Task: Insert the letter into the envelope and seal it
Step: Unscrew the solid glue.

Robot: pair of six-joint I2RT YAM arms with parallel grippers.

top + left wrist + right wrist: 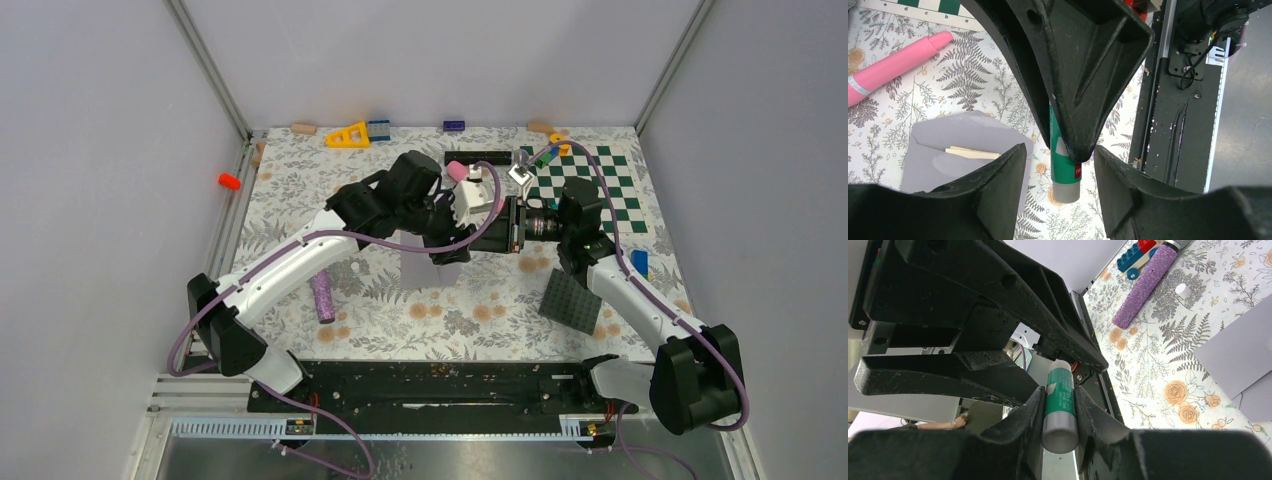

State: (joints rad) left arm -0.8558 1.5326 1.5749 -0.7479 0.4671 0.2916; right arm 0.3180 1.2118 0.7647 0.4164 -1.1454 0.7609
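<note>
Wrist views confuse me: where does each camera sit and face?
Top external: high behind the robot, looking down on the table; left arm, right arm show.
Left wrist: looks past the left gripper down at the envelope.
Right wrist: looks along the right gripper, clamped on the glue stick.
Both wrist views share the glue stick.

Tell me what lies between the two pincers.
A green glue stick. The right pincer clamps it, and its grey end hangs between the left pincer's spread fingers, untouched by them; the left wrist view shows this.
</note>
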